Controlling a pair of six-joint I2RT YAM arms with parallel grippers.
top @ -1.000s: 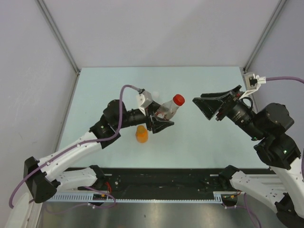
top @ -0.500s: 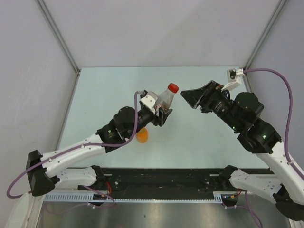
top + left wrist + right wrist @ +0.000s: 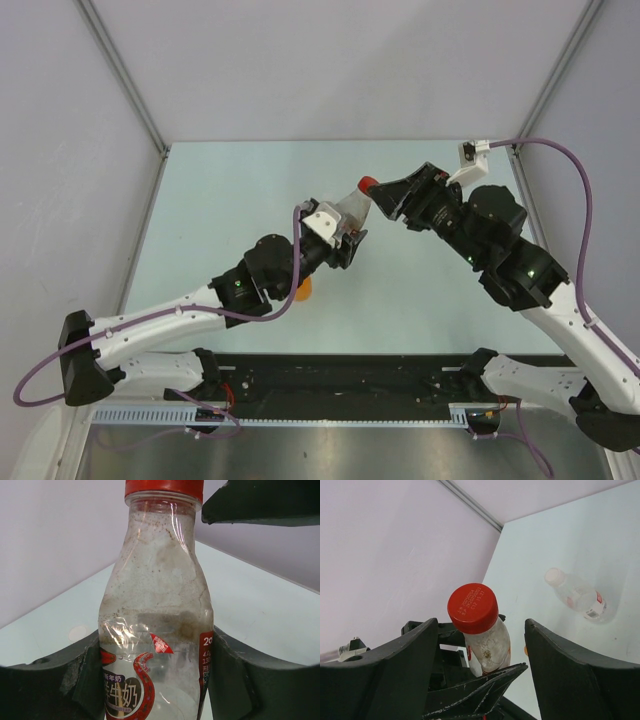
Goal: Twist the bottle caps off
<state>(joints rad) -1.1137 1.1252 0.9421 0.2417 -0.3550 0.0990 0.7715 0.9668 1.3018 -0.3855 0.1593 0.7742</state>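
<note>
1. Grip: your left gripper (image 3: 343, 238) is clenched on the lower body of the bottle (image 3: 156, 610), one finger on each side of the label. It holds the bottle up off the table (image 3: 200, 200).
2. The cap (image 3: 472, 608) is red and seated on the neck. It is the high end of the bottle, pointing up and toward the right arm.
3. Your right gripper (image 3: 480, 624) is spread wide and grasps nothing. One finger stands on each side of the cap, with a gap showing on both sides.
4. The relation that matters is the axis. In the right wrist view the cap top faces the camera almost end-on, so the bottle's long axis runs roughly along the right gripper's approach line. The cap sits a little nearer the left-hand finger in that view than the right-hand one.
5. The right arm is the one placed for the cap, and the left only has to brace. The step in hand looks like lining up before the pinch, so the task is early: no cap is seen to be off.
6. Centre the cap between the fingers before you close, or the nearer finger may push the neck sideways and twist the bottle in the left grip.
7. An orange bottle (image 3: 303, 291) stands on the table, half hidden under the left arm. A second clear bottle (image 3: 577, 597) stands upright well apart, with a pale cap (image 3: 551, 575) on it.
</note>
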